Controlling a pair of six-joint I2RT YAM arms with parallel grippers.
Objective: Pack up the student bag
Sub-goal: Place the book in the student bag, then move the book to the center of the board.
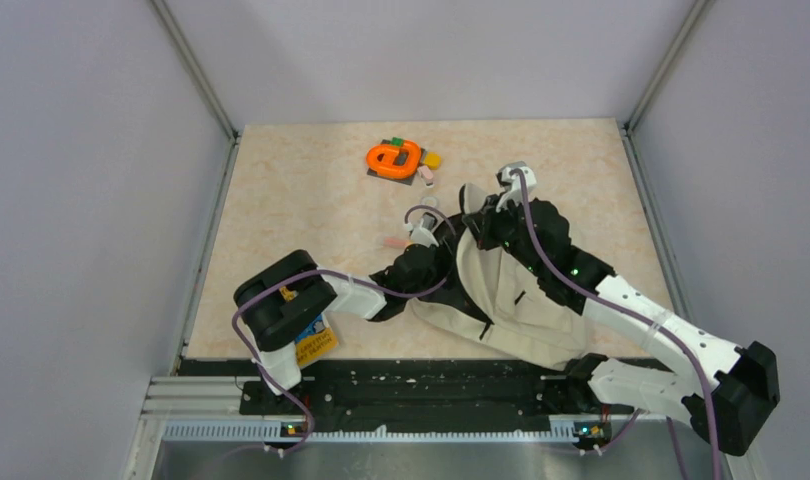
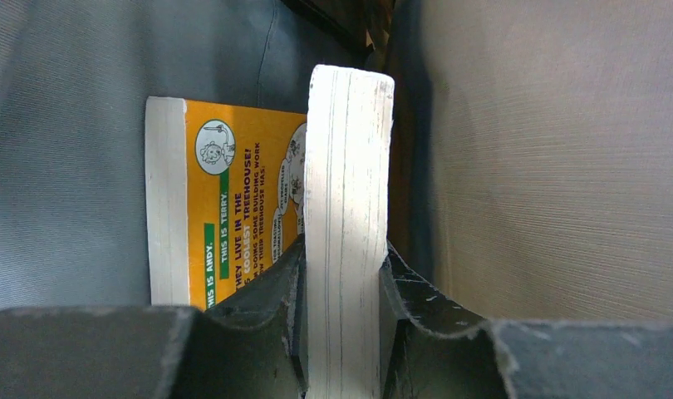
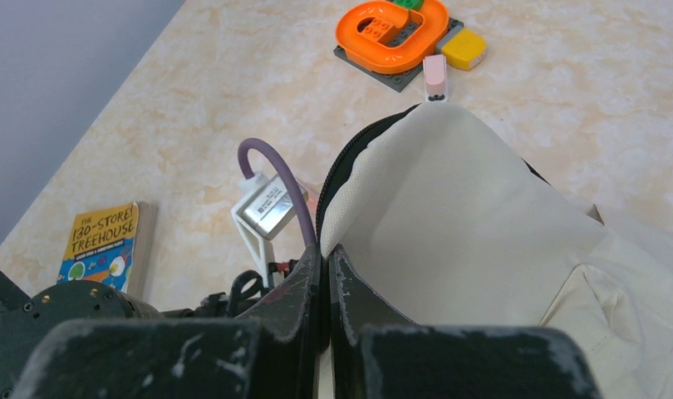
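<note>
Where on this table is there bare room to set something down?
Bare: the stretch from the orange toy to the table's left edge, and the far-right corner beyond the student bag. Crowded: the centre around the bag, and near-left by the book.

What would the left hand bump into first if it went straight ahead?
Probably the inside of the bag, at the dark fold beyond the white-edged book the left hand grips. The orange book lies just left of that line. Depth is unclear.

Book (image 3: 105, 249) on the table reads "130-Storey Treehouse" (the orange one in the bag: "Terry").
</note>
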